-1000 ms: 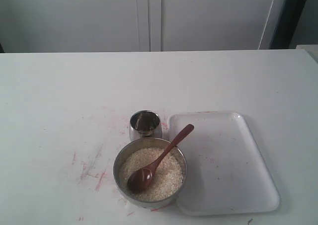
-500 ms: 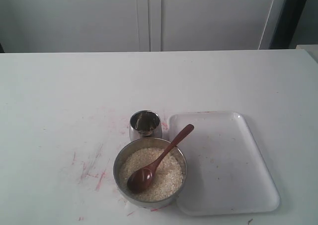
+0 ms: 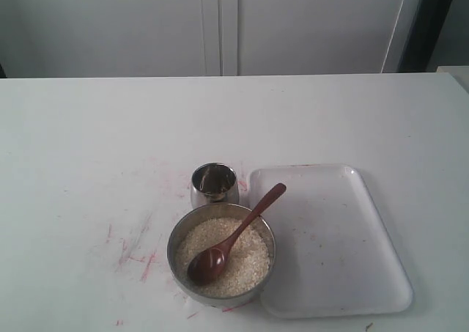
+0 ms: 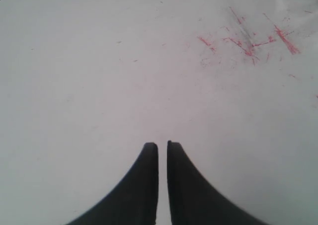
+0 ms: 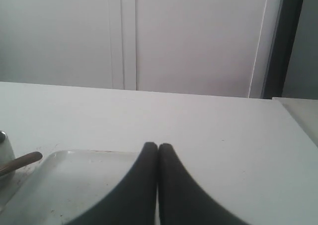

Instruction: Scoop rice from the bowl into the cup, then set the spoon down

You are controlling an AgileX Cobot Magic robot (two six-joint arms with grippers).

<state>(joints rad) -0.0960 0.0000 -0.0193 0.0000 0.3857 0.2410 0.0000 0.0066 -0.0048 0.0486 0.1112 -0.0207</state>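
Note:
The steel bowl stands near the table's front edge, filled with off-white rice. The brown wooden spoon lies in it, its oval end on the rice and its handle leaning over the rim toward the tray. Just behind the bowl stands the small steel cup. Neither arm appears in the exterior view. My left gripper hangs over bare table, shut with only a thin slit, holding nothing. My right gripper is shut and empty, with the spoon handle's tip and the cup's edge off to one side.
A white rectangular tray lies flat to the right of the bowl and also shows under the right gripper as the tray. Red scratch marks stain the table left of the bowl. White cabinet doors stand behind the table.

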